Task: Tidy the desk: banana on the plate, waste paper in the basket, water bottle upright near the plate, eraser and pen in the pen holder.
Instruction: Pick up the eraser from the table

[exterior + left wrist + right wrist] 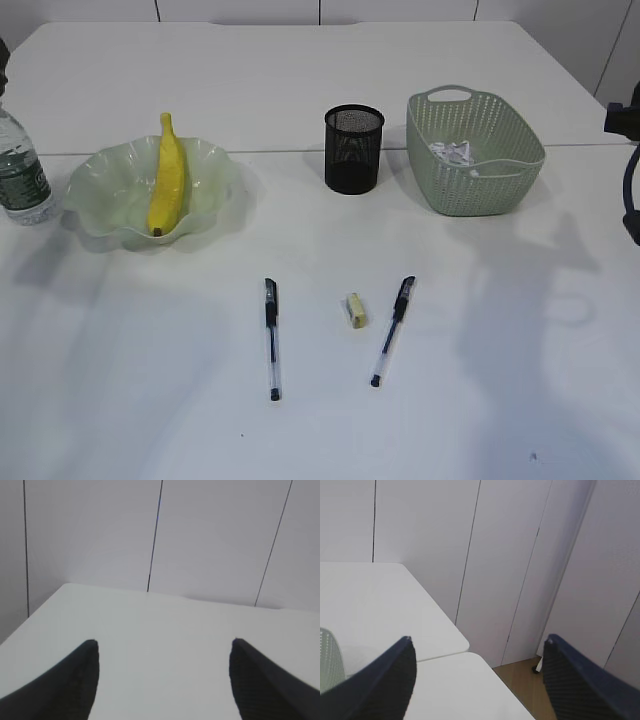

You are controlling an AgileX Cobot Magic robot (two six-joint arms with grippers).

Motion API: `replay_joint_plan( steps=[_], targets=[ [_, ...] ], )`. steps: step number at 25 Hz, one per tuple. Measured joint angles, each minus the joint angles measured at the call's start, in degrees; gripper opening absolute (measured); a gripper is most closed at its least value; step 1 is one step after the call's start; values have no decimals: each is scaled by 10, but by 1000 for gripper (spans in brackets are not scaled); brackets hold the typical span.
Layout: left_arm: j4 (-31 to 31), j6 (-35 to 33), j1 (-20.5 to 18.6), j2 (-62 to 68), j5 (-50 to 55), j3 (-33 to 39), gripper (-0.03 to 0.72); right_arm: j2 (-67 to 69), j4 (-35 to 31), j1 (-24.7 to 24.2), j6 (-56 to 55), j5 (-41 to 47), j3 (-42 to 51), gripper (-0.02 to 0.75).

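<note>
A yellow banana (167, 184) lies on the pale green wavy plate (100, 195). A water bottle (20, 172) stands upright at the far left next to the plate. Crumpled white paper (455, 153) lies in the green basket (478, 190). The black mesh pen holder (353, 148) stands in the middle. Two black pens (271, 335) (394, 328) and a yellowish eraser (356, 310) lie on the table in front. My left gripper (162, 652) is open over bare table. My right gripper (476, 650) is open at the table's right edge; part of its arm (628, 130) shows.
The white table (320, 430) is two joined tops with a seam across the back. White wall panels stand behind. In the right wrist view the basket's rim (329, 660) shows at left and wooden floor (530, 680) lies beyond the table corner.
</note>
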State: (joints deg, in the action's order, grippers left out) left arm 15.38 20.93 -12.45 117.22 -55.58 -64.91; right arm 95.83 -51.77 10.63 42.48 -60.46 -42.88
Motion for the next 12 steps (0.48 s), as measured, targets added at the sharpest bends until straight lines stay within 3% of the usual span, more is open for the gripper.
replay_joint_plan(
  steps=[12],
  targets=[
    [4,11,0,-106,52,1,572,0,-14,0,0,0,0,588]
  ],
)
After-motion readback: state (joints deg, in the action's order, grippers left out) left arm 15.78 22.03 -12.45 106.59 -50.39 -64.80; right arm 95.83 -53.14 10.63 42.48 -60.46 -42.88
